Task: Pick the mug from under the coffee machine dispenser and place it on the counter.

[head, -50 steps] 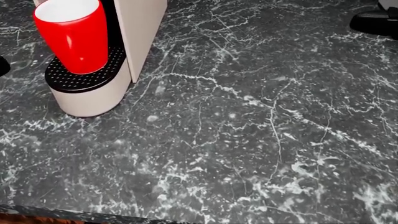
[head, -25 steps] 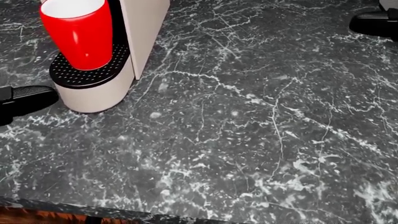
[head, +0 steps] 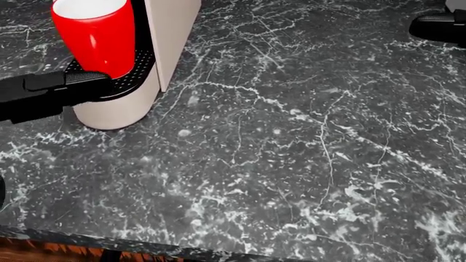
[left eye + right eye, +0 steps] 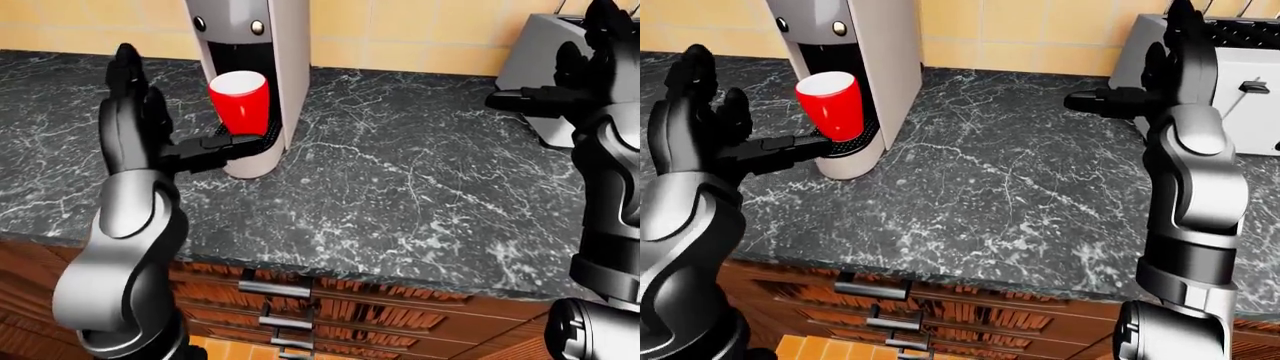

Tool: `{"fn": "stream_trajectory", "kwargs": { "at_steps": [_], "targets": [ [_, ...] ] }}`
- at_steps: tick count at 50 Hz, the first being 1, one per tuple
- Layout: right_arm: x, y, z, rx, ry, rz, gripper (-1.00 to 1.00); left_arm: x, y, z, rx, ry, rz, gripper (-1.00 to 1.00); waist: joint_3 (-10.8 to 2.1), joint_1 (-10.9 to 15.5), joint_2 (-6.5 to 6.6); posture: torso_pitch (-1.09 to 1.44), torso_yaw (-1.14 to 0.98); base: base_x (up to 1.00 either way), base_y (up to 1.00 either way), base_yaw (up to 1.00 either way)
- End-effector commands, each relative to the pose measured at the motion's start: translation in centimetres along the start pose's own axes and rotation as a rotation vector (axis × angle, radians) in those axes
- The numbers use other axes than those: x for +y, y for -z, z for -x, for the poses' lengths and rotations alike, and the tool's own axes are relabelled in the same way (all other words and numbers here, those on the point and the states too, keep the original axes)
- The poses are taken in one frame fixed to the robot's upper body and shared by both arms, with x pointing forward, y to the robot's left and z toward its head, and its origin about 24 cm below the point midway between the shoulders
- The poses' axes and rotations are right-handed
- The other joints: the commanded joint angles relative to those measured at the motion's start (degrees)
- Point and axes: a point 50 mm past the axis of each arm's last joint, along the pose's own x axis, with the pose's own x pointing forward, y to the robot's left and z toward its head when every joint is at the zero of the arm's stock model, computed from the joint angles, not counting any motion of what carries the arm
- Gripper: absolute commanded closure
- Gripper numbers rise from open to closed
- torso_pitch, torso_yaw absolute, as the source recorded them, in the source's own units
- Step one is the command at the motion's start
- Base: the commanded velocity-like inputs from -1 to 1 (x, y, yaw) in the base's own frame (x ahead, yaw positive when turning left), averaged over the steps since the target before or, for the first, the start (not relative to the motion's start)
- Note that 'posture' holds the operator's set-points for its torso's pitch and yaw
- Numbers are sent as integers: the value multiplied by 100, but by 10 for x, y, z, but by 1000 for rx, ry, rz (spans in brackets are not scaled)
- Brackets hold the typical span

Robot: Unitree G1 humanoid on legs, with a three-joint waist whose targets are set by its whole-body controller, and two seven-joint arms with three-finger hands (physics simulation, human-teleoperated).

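I see the mug (image 4: 240, 101) on the machine (image 4: 255, 67) tray, 11 o'clock on dark marble counter (image 3: 291, 153). Left hand (image 4: 140, 127) open beside it, right hand (image 4: 1160, 82) probably open. Toaster (image 4: 1240, 82) at 2, yellow tiles behind.

The red mug (image 4: 239, 102), white inside, stands upright on my coffee machine (image 4: 262, 60)'s black perforated drip tray (image 3: 129, 79), under the dispenser, upper left of the left-eye view. The dark marbled counter (image 3: 291, 153) spreads across the frame to its right.
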Motion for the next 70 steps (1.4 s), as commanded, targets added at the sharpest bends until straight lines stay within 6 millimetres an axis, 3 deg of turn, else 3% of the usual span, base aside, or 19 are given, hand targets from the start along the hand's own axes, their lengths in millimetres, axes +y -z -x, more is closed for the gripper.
{"fn": "stream_trajectory", "kwargs": {
  "at_steps": [1, 10, 17, 40, 52, 70],
  "targets": [
    [-4, -23, 1, -100, 14, -2, -100, 0, -14, 2, -79, -6, 13, -100, -150, 7, -24, 0, 0, 0, 0, 0],
    [-4, -23, 2, -97, 14, -4, -100, -16, -20, -1, -74, 31, 38, -100, -149, 8, -48, 0, 0, 0, 0, 0],
    [-4, -23, 2, -96, 14, -4, -100, -28, -12, -6, -52, 51, 56, -100, -150, 15, -69, 0, 0, 0, 0, 0],
    [-5, -22, 1, -96, 14, -9, -100, -42, 2, -30, -44, 48, 24, -100, -173, 29, -106, 0, 0, 0, 0, 0],
    [-6, -23, 0, -98, 17, -12, -100, -49, 7, -31, -35, 43, -12, -100, -175, 26, -118, 0, 0, 0, 0, 0],
    [-7, -22, 1, -97, 17, -12, -100, -52, 22, -41, -19, -85, -11, -100, -193, 28, -142, 0, 0, 0, 0, 0]
  ]
}}
